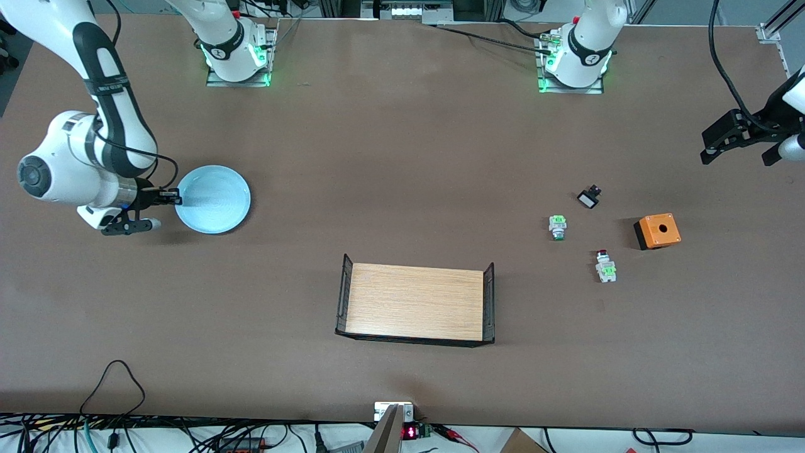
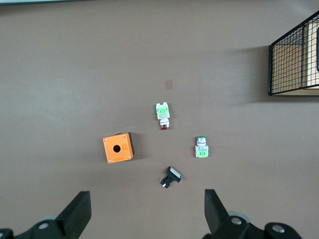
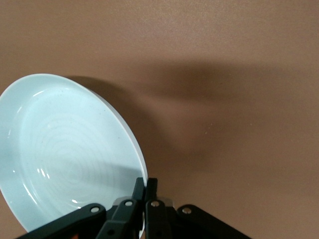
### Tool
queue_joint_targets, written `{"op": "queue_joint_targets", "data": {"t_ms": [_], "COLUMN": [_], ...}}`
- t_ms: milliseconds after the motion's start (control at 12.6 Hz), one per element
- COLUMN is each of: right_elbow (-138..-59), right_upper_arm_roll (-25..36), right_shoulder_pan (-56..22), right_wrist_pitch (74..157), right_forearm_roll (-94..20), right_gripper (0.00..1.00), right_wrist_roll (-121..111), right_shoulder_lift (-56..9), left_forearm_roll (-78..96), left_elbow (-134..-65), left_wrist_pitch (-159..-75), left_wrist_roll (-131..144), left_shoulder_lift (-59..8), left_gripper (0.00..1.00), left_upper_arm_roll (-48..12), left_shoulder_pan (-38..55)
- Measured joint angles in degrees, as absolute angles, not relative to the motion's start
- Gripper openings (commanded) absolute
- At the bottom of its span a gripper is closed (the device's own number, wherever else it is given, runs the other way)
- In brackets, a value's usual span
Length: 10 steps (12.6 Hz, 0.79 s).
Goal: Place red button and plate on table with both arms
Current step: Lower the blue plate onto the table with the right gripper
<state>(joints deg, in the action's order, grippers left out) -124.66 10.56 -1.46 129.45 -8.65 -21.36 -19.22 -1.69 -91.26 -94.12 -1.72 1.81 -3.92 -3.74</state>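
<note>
we hold the plate (image 1: 212,199) by its rim with our right gripper (image 1: 171,199), fingers pinched shut on the edge, at the right arm's end of the table (image 1: 402,157). in the right wrist view the plate (image 3: 65,154) sits tilted against the tabletop with a shadow under it, so we judge it is low over the table or only partly resting on it; we cannot tell which. our left gripper (image 1: 736,141) hangs with fingers spread wide and empty over the left arm's end of the table. the red button (image 1: 605,266) lies on the table, nearer to the front camera than the green-and-white piece (image 1: 557,227) and the black-and-white piece (image 1: 589,197), with the orange box (image 1: 657,231) near it. the wooden tray (image 1: 415,303) sits mid-table, nearer the front camera.

we judge the plate step is in hand and the button step done. next, we need the plate flat on the table before letting go, and our left gripper can stay clear of the red button and the other small parts.
</note>
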Motion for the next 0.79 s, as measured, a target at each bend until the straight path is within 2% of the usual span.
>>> {"op": "queue_joint_targets", "data": {"t_ms": [158,238,317,634,792], "right_elbow": [-127.0,-127.4,-127.5,-126.6,-124.7], "right_upper_arm_roll": [10.6,10.6,10.5,10.0,9.2], "right_shoulder_pan": [-1.4,-1.4,-1.4,-1.4,-1.4], "right_wrist_pitch": [134.0,135.1,135.8,136.3,133.6], "right_forearm_roll": [-8.6,-8.6,-8.6,-8.7,-8.7], "right_gripper": [0.02,0.31,0.99,1.00,1.00], "right_wrist_roll": [-21.8,-21.8,-21.9,-21.5,-20.9], "right_shoulder_lift": [-19.9,-20.1,-20.2,-19.3,-17.5], "left_forearm_roll": [-1.7,-1.7,-1.7,-1.7,-1.7], "left_elbow": [-91.2,-91.2,-91.2,-91.2,-91.2], "left_wrist_pitch": [-94.1,-94.1,-94.1,-94.1,-94.1], "left_wrist_roll": [-1.7,-1.7,-1.6,-1.6,-1.6], "left_shoulder_lift": [1.8,1.8,1.8,1.8,1.8], "left_gripper": [1.00,1.00,1.00,1.00,1.00], "left_upper_arm_roll": [-3.9,-3.9,-3.9,-3.9,-3.9], "left_shoulder_pan": [-3.7,-3.7,-3.7,-3.7,-3.7]}}
